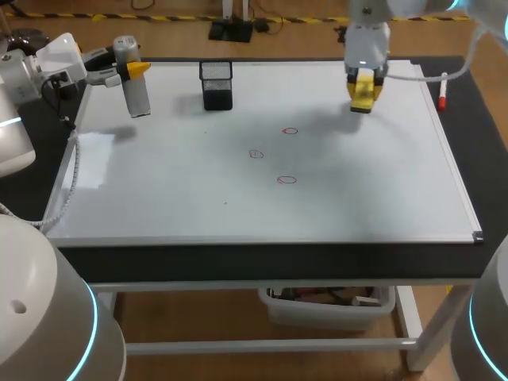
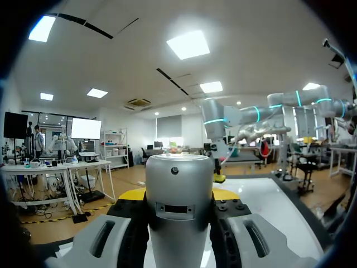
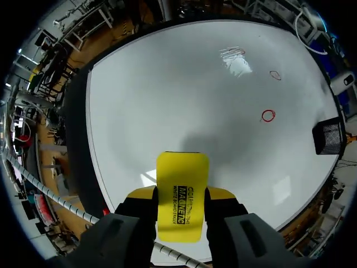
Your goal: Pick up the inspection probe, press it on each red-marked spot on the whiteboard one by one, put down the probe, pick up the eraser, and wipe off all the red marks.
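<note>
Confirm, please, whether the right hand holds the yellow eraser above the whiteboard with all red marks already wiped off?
Not quite: the right hand holds the yellow eraser above the whiteboard, but three red marks show in the head view.

My table (image 1: pixel 270 260) has a dark top, and a whiteboard (image 1: pixel 357 198) lies flat on it and covers most of it. A black mesh cup (image 1: pixel 217 85) stands upright on the board near its far edge. I place the rest from that cup.

Three marks are drawn on the board, all on the cup's near side and toward my right arm. The first red ring (image 1: pixel 290 131) is farthest to my right. The second red ring (image 1: pixel 255 154) lies most nearly in front of the cup. The third red ring (image 1: pixel 286 180) is farthest from it. A marker (image 1: pixel 443 91) with a red cap lies well apart from the cup, at the board's right edge.
</note>
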Robot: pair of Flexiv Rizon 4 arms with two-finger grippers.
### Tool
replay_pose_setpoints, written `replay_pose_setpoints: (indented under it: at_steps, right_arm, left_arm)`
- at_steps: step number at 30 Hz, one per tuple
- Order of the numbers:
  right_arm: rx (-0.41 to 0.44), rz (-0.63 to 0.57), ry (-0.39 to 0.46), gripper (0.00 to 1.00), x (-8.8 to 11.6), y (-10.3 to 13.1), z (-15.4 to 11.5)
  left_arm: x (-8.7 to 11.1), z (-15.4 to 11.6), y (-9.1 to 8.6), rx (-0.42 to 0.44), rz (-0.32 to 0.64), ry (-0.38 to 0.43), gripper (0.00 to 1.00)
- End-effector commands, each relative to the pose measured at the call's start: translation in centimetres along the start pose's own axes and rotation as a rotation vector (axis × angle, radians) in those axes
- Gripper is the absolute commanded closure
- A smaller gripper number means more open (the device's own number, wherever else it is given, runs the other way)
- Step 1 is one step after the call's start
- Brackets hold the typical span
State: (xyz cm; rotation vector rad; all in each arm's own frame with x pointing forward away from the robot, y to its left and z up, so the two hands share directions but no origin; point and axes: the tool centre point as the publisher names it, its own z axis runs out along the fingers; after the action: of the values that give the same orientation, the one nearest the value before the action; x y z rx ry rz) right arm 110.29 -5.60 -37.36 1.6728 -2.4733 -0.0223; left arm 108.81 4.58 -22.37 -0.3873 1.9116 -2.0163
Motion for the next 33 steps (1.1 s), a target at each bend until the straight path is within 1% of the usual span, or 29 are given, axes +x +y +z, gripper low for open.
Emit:
replay_pose_setpoints:
  at_steps: [1,2,3,5,6,8,13,19,23,29,31,33]
  right_arm:
    - [0.065,0.021,0.0,1.0,3.7,1.4,-0.3]
    - [0.069,0.028,0.006,1.0,4.2,1.5,-0.2]
    - [0.068,0.045,-0.008,1.0,4.8,1.6,-0.1]
    - [0.077,0.06,0.016,1.0,5.9,1.9,0.1]
    - [0.073,0.074,0.001,1.0,6.4,1.9,0.2]
    - [0.074,0.087,0.004,1.0,7.6,2.0,0.5]
    - [0.074,0.12,-0.019,1.0,9.4,2.4,1.1]
    - [0.072,0.133,-0.042,1.0,10.4,2.5,1.7]
    - [0.07,0.131,-0.048,1.0,10.7,2.4,1.9]
    - [0.068,0.128,-0.052,1.0,10.6,2.3,1.3]
    - [0.053,0.131,-0.045,1.0,10.5,2.3,1.2]
    - [0.048,0.132,-0.043,1.0,10.6,1.9,1.3]
  left_arm:
    - [0.1,0.0,-0.1,0.002,0.003,-0.005,1.0]
    - [0.1,0.0,-0.1,0.002,0.003,-0.005,1.0]
    - [0.1,0.0,-0.1,0.002,0.003,-0.005,1.0]
    - [0.1,0.0,-0.1,0.002,0.003,-0.005,1.0]
    - [0.1,0.0,-0.1,0.002,0.003,-0.005,1.0]
    - [0.1,0.0,-0.1,0.002,0.003,-0.005,1.0]
    - [0.1,0.0,-0.1,0.002,0.003,-0.005,1.0]
    - [0.1,0.0,-0.1,0.002,0.003,-0.005,1.0]
    - [0.1,0.0,-0.1,0.002,0.003,-0.005,1.0]
    - [0.1,0.0,-0.1,0.002,0.003,-0.005,1.0]
    - [0.1,0.0,-0.1,0.002,0.003,-0.005,1.0]
    - [0.1,0.0,-0.1,0.002,0.003,-0.005,1.0]
